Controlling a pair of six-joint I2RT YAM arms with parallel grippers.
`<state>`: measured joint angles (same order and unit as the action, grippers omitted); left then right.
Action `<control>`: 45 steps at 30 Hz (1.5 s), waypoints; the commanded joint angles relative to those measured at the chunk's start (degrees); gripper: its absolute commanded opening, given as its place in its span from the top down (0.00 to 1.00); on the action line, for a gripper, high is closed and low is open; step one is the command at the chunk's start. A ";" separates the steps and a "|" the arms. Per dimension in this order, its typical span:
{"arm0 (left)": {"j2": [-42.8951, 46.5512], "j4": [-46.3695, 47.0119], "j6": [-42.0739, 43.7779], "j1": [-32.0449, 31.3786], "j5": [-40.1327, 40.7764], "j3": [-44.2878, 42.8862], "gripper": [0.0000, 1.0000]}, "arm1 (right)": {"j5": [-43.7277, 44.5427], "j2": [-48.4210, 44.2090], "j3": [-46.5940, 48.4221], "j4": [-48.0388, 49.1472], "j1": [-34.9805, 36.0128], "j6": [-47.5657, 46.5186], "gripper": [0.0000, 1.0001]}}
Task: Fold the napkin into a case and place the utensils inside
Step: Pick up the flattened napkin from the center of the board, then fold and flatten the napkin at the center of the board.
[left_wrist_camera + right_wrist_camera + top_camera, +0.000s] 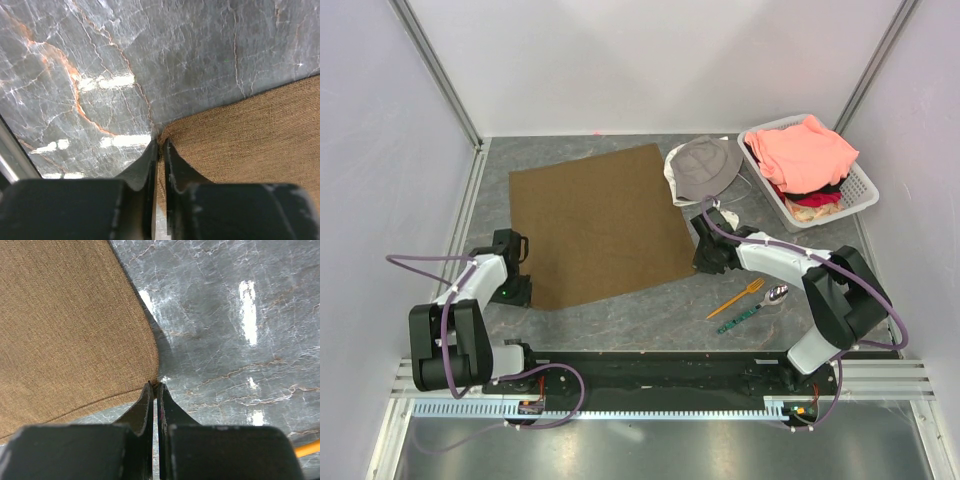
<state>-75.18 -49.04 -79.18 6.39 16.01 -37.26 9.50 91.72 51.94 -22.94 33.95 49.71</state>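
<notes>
Soft brown square cloth napkin spread on grey marbled bench, left pincer clenched on its near left corner, right pincer clenched on its near right corner, orange plastic fork and green-handled spoon lying nearby

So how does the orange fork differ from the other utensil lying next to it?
The orange fork is one colour throughout; the other utensil has a green patterned handle and a shiny silver head. The fork ends in tines, the other utensil in a rounded bowl. The fork lies nearer the brown napkin. Both lie flat on the table, side by side and about parallel, untouched.
</notes>
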 commanded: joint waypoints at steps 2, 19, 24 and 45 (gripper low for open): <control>3.54 1.05 -0.28 0.64 3.68 2.98 0.98 | -0.62 -2.51 -0.26 1.23 -0.03 -0.84 1.00; 37.11 -9.86 11.41 0.73 1.31 -23.02 0.98 | -5.62 -22.89 18.27 -1.06 0.23 -24.31 1.00; 41.34 -8.71 16.15 0.64 -0.18 -39.97 0.98 | -8.26 -31.67 26.97 -3.07 1.73 -26.68 1.00; 30.90 13.43 31.54 0.64 -1.68 -41.26 0.98 | -0.71 -22.66 30.77 7.81 1.64 -24.58 1.00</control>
<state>-36.58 -42.57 -52.51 6.74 11.97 -85.27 4.73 60.93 85.84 -19.16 35.81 24.25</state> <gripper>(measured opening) 0.036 0.019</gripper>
